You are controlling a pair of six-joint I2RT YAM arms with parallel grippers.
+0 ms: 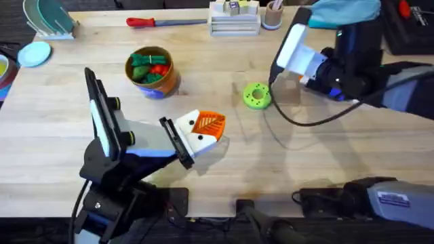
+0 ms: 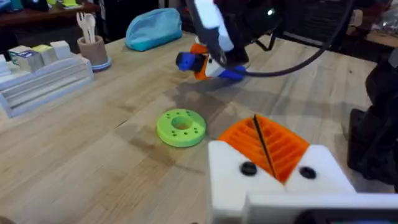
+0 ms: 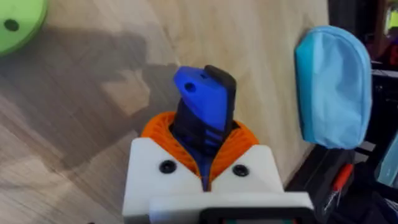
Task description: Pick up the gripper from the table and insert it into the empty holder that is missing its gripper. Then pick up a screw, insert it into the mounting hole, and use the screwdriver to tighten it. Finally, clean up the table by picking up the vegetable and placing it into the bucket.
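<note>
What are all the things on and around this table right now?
bucket: one, tan wood with blue base, table's left-centre, holding green and red toy vegetables.
Green disc: one, with holes, table's middle.
Red-handled tool: one, far edge.
White tray stack: one, far edge.
Cup of sticks: one, beside the tray stack.
Light blue pouch: one, far right.
screwdriver: one, blue, clamped in the right gripper.
Left gripper: white with orange pads, shut, near the table's front centre.
Right gripper: white with orange pads, right of the disc.
</note>
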